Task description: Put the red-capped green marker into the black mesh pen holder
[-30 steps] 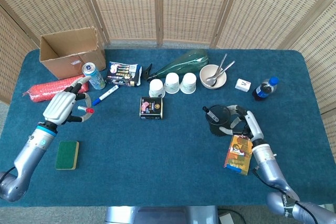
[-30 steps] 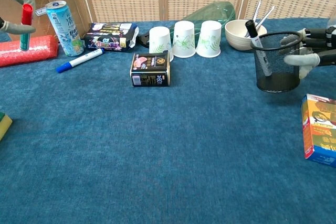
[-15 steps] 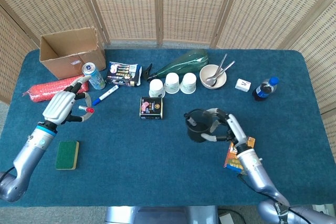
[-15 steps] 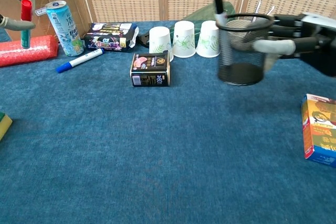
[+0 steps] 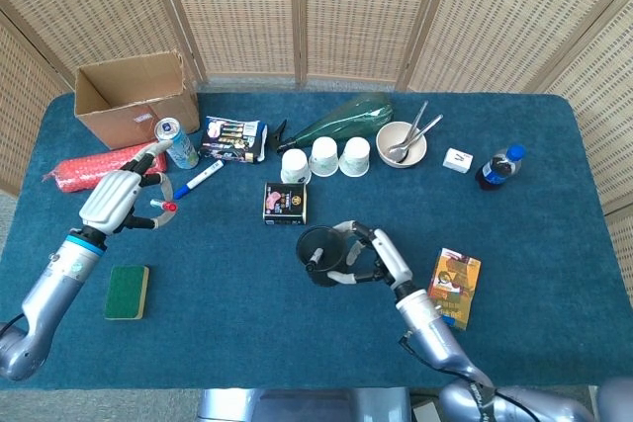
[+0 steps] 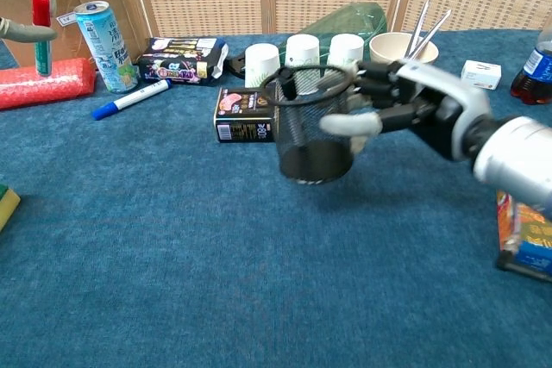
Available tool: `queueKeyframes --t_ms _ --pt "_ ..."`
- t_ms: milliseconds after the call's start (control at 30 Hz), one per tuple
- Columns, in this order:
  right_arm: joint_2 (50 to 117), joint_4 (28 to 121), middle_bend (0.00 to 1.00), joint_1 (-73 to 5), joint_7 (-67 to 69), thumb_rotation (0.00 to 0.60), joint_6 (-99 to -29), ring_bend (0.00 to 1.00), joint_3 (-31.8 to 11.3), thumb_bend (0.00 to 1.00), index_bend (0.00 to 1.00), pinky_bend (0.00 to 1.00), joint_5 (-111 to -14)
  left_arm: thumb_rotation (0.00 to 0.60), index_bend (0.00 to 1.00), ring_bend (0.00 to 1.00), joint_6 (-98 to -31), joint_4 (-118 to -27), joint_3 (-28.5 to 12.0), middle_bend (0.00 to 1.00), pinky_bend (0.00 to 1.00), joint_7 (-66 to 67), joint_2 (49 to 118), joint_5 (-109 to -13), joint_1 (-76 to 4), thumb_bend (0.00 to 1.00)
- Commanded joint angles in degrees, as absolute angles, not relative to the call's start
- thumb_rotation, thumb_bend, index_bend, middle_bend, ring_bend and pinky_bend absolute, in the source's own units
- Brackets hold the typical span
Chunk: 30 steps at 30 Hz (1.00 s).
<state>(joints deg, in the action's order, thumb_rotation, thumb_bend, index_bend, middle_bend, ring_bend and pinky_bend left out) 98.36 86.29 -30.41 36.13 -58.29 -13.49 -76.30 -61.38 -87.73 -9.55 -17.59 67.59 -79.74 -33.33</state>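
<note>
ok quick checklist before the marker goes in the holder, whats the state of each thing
1. Marker held: ok, left hand grips the red-capped green marker upright.
2. Holder held: ok, right hand grips the black mesh pen holder by its rim.
3. Holder mouth free: cannot tell, a pen already leans inside.
4. Marker above holder: not ok, they are far apart across the table.
5. Path between: not ok, blue marker and small dark box lie there.
</note>
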Motion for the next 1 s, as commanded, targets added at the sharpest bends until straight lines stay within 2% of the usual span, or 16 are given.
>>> queueKeyframes --t_ms 33,533,1000 --pt "100.8 84.2 0.43 -31.7 33.6 0.6 -57.2 0.31 -13.7 0.19 0.43 0.55 -74.5 0.6 0.65 0.0 -61.4 -87.7 -9.5 0.0 0.22 -17.6 67.6 -79.8 -33.3 0.4" --pt "108.6 82.3 0.43 -35.6 26.4 0.6 -54.9 0.31 -17.5 0.19 0.43 0.55 -67.9 0.6 0.65 0.0 -61.0 -86.5 -9.1 0.0 0.22 -18.2 68.2 -79.8 -33.3 0.4" --pt "115.1 80.2 0.43 -38.2 20.4 0.6 -54.8 0.31 -17.7 0.19 0.43 0.55 -66.3 0.6 0.65 0.0 -61.1 -85.9 -9.1 0.0 0.22 -18.9 68.0 -79.8 -33.2 0.39"
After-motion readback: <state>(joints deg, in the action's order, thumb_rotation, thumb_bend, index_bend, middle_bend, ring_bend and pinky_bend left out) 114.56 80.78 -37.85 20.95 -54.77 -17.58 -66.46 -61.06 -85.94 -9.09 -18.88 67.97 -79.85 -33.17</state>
